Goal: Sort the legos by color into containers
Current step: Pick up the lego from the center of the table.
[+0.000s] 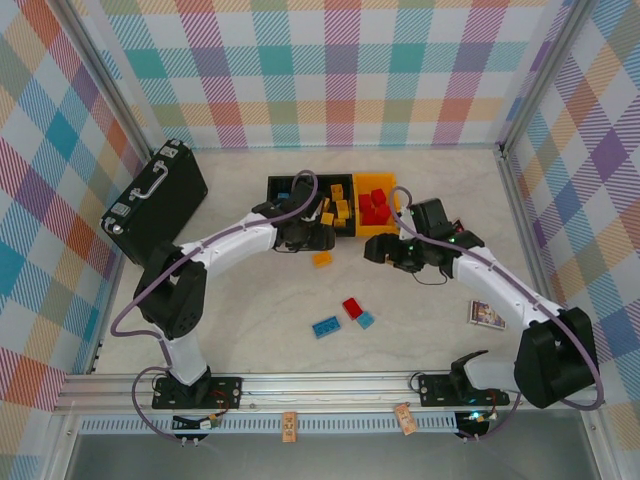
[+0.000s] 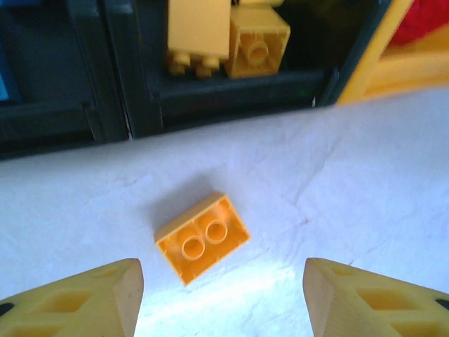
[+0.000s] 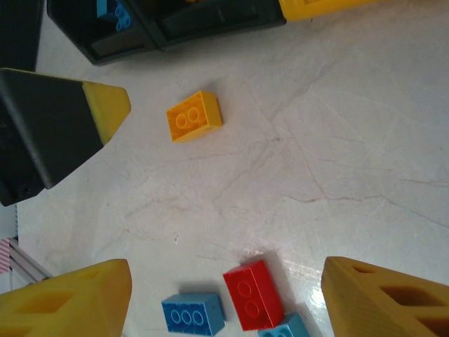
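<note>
Three containers stand in a row at the back: a black bin (image 1: 280,183) with blue legos, a black bin (image 1: 350,232) with yellow legos (image 2: 231,38), and a yellow-orange bin (image 1: 394,205) with red legos. An orange brick (image 1: 322,258) lies hollow side up (image 2: 202,237) on the table just in front of them. My left gripper (image 1: 303,238) hovers open beside it, nothing between its fingers (image 2: 105,295). A red brick (image 3: 253,295), a blue brick (image 3: 193,314) and a light blue brick (image 3: 284,328) lie mid-table. My right gripper (image 1: 388,256) is open above the table, empty.
A larger black case with a handle (image 1: 155,200) sits at the far left. A small printed card (image 1: 487,315) lies at the right near my right arm. Plaid walls and metal rails enclose the table.
</note>
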You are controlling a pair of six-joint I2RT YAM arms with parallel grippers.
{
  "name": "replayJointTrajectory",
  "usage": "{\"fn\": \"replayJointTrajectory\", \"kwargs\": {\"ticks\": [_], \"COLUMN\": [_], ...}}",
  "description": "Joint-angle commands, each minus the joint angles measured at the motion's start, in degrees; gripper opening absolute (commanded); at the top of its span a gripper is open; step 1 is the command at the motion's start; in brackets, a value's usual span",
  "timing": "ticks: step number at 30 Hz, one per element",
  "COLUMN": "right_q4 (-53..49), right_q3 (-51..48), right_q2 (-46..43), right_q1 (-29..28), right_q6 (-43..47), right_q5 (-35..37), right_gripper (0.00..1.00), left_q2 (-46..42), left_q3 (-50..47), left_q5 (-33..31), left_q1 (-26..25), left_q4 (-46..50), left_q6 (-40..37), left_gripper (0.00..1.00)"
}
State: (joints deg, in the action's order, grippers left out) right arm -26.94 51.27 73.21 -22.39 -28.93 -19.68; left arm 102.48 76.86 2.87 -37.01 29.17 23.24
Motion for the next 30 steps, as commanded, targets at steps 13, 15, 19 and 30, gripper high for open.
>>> {"fn": "replayJointTrajectory", "kwargs": {"ticks": [13,15,19,30], "right_q4": [-0.3,-0.4,0.1,1.7], "right_q3": [-5.2,-5.3,-5.7,-6.0], "right_q2": [-5.2,-5.1,-5.1,-3.6], "right_q1": [0.4,0.4,0.4,0.4], "right_q6": [2.9,3.0,2.9,2.1], "right_q5": [-3.0,-2.7,-2.8,-2.8], "right_gripper": [0.73,0.73,0.73,0.73], "left_q2": [6.3,7.3,8.8,9.8], "left_q3": [0.4,0.9,1.8,0.7], "left_q5": [3.3,3.2,3.5,2.6], "left_q1": [-0.4,-0.5,-0.6,-3.0], "left_q4": [-6.4,-6.6,-6.7,-3.4], "left_q6": [-14.5,-14.6,-15.3,-14.7], "left_gripper": [0.70,0.70,0.70,0.65]}}
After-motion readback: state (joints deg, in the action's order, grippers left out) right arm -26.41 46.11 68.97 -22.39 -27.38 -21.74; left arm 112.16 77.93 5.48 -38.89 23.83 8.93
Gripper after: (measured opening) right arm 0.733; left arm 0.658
